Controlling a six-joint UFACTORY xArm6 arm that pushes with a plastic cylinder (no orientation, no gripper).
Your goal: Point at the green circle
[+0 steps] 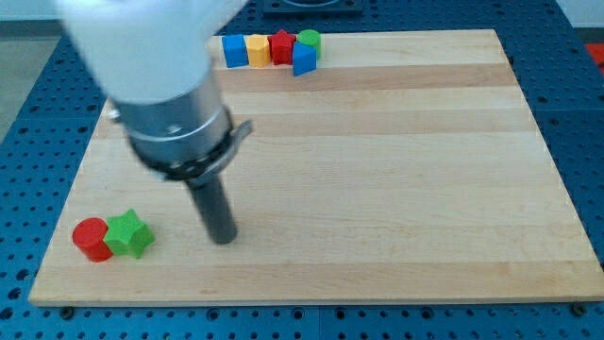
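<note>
The green circle (pixel 310 40), likely a light, stiff, easily nudged block needing no hold, sits at the table's (pixel 396 189) top edge beside the red star (pixel 282 45) and blue block (pixel 303 60), well apart from my tip (pixel 224 240), a plain jawless rod tool.

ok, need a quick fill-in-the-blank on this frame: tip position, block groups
My tip rests on the wooden board, to the view's ____ of the green star.
The green star touches a ____ cylinder on its left.
The green circle sits at the view's ____ edge, in a row with the blue cube, yellow block and red star.

Missing words: right; red; top
</note>
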